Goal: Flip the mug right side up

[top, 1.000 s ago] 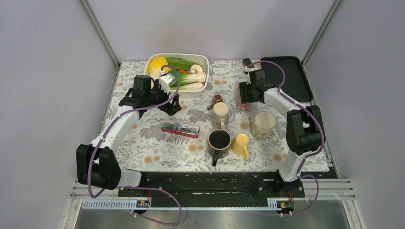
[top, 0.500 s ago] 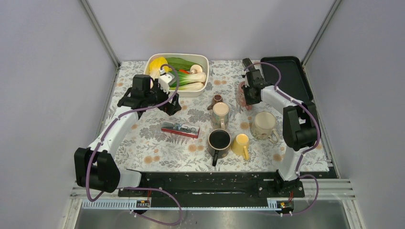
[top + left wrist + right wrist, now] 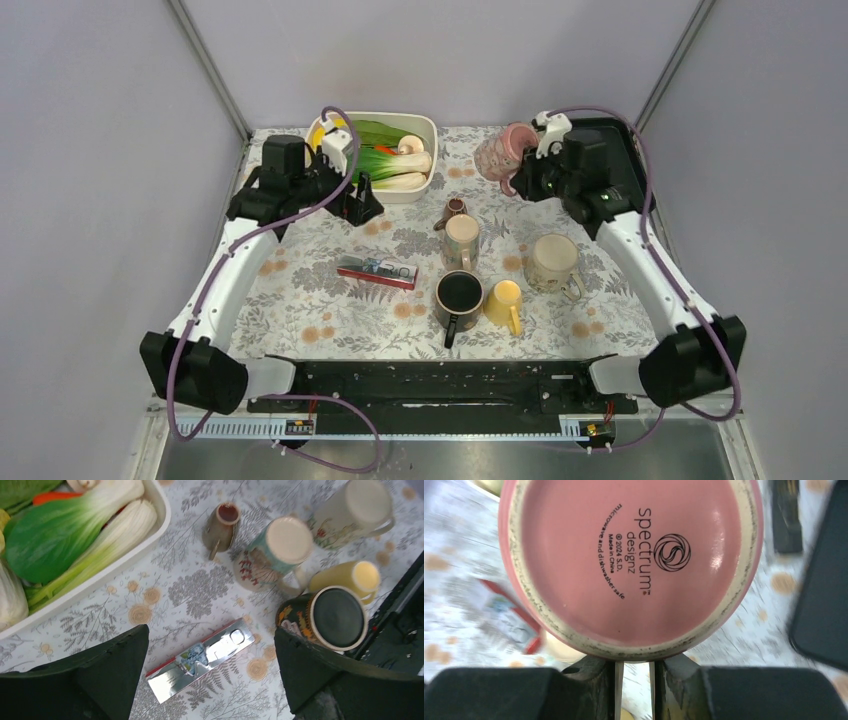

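Black mug (image 3: 459,293): upside down at the centre front, nearest my bases, with its handle pointing toward me.
Yellow mug (image 3: 503,300): just right of the black mug, close against it, its base showing from above.
Packet (image 3: 377,271): silver with a red edge, lying flat on the floral cloth (image 3: 300,300) to the left of the black mug.
Cream mug (image 3: 552,262): upside down to the right of the group, standing apart from the yellow mug.
Tall mug (image 3: 461,238): patterned and upside down, just behind the black mug.
Brown cup (image 3: 455,208): small, just behind the tall mug.
Left gripper (image 3: 362,205): my fingers are spread wide and hold nothing. It hangs over the cloth just in front of the bowl, and its wrist camera looks down on the packet and the mugs.
Bowl (image 3: 425,125): white, at the far left of centre, filled with green leaves and pale stalks (image 3: 65,535).
Right gripper (image 3: 634,680): clamped on the pink mug, at the far right of the table. My fingers (image 3: 589,685) sit almost together just under the mug's base, and the part they pinch is hidden behind it.
Pink mug (image 3: 497,152): held on its side, off the cloth. Its base, printed "spectrum designz", faces my wrist camera and its mouth is turned away, so it is not yet right side up.
Tray (image 3: 625,140): black, in the far right corner, just beside my right wrist.
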Controlling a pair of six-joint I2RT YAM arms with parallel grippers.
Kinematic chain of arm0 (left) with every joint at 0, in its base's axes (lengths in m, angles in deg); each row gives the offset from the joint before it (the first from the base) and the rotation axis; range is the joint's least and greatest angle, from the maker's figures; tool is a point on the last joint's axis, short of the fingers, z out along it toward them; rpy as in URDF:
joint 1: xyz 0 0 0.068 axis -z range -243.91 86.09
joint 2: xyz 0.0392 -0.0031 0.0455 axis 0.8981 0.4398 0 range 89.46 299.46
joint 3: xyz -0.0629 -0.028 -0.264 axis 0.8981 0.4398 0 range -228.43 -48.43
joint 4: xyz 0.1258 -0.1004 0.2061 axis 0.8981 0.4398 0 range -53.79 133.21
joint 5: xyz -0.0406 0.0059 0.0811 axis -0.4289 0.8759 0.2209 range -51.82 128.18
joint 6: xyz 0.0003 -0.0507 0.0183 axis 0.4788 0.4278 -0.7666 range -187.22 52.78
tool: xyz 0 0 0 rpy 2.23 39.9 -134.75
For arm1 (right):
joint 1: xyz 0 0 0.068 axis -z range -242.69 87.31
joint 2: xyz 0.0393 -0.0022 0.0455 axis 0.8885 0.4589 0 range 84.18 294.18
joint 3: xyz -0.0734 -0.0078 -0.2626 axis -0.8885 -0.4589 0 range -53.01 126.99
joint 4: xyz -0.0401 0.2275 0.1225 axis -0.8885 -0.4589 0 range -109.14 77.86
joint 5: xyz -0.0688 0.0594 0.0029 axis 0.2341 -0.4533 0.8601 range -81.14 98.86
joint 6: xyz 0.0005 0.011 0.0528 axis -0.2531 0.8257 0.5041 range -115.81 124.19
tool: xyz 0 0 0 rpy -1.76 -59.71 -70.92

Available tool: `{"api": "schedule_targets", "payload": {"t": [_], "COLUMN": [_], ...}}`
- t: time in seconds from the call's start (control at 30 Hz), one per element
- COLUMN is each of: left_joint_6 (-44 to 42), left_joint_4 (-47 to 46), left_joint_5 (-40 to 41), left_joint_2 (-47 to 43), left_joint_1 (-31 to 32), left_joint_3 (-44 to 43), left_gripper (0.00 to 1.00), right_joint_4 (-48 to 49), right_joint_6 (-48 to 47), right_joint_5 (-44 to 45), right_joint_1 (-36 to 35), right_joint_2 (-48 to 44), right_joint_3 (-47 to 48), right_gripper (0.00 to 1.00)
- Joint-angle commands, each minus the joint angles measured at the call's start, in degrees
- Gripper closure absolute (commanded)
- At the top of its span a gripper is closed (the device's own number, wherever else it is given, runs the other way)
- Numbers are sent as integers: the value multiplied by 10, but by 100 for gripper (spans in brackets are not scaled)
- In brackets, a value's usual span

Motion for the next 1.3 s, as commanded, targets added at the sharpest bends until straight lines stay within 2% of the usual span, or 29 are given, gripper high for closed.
{"api": "schedule_targets", "payload": {"t": [0.0, 0.07, 0.13, 0.27, 0.33, 0.5, 0.53, 0.57, 0.63, 0.67, 0.77, 0.8, 0.9, 0.97, 1.07, 1.27], "left_joint_6": [59, 22, -44, -285, -374, -612, -637, -667, -707, -735, -889, -928, -993, -1011, -1025, -1047], "left_joint_4": [-12, -9, 4, 6, 6, -27, -32, -34, -70, -112, -280, -304, -253, -284, -385, -410], "left_joint_5": [-29, 18, 100, 276, 356, 426, 428, 423, 384, 351, 176, 128, 32, 10, -10, -15], "left_joint_2": [-39, -45, -44, -58, -69, -139, -150, -160, -181, -201, -268, -277, -271, -254, -225, -174], "left_joint_1": [24, 47, 81, 158, 179, 180, 180, 180, 187, 191, 197, 197, 208, 224, 241, 259], "left_joint_3": [-79, -106, -137, -146, -142, -66, -63, -63, -55, -36, 84, 110, 109, 118, 140, 111], "left_gripper": [2, 2, 2, 2, 2, 2, 2, 4, 17, 21, 22, 21, 19, 18, 17, 18], "right_joint_4": [123, 110, 91, 84, 82, 69, 69, 70, 77, 84, 92, 92, 111, 129, 150, 189], "right_joint_6": [65, 108, 149, 244, 262, 268, 270, 273, 284, 292, 298, 298, 303, 316, 334, 353], "right_joint_5": [-160, -196, -220, -279, -285, -273, -276, -280, -292, -301, -323, -328, -336, -351, -365, -376], "right_joint_1": [-3, -3, -3, -4, -10, -31, -36, -41, -46, -48, -51, -51, -51, -52, -52, -59], "right_joint_2": [-72, -80, -80, -72, -73, -79, -79, -80, -86, -90, -109, -117, -144, -155, -164, -166], "right_joint_3": [19, 41, 68, 101, 107, 115, 115, 113, 107, 102, 94, 91, 73, 60, 43, 19], "right_gripper": [100, 100, 100, 100, 100, 100, 100, 100, 100, 100, 100, 100, 100, 100, 100, 100]}}
